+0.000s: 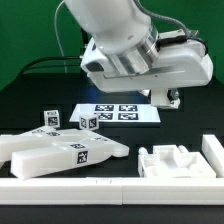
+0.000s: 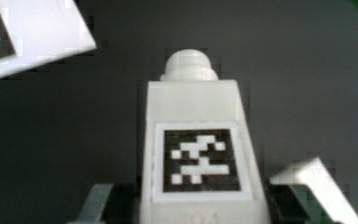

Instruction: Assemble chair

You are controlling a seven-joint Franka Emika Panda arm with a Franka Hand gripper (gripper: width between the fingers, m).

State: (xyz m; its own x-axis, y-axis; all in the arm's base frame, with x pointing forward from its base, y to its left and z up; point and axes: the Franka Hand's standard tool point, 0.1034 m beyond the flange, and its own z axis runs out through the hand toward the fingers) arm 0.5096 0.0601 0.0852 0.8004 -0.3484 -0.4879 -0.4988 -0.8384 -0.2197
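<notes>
A: Where does the robot's glossy white pincer [image 1: 172, 98] stand?

B: Low over the black worktop [image 1: 20, 105], just past the marker board [image 1: 125, 112], off its end toward the exterior view's right. The bulky grey-and-white arm [image 1: 130, 45] hides most of it from the room.

A: And seen from the wrist?

B: The pincer [image 2: 208, 180] straddles a matte white plastic peg block [image 2: 197, 105], a squared chair piece with a rounded peg at one end and a black-and-white square tag on its upper face. One of the fingers [image 2: 318, 182] lies along each flank, close against the sides; they clamp it. A corner of the marker board [image 2: 25, 40] shows nearby, not touching.

A: The rest of the chair?

B: Loose on the worktop. A small white tagged cube [image 1: 50, 118] and its twin [image 1: 85, 123] stand by the marker board, toward the exterior view's left. Long tapered white legs [image 1: 45, 150] lie together in front of them, several tags facing up. A white slotted panel [image 1: 178, 160] lies flat toward the exterior view's right. A low white rail [image 1: 110, 187] runs across the front of the exterior view.
</notes>
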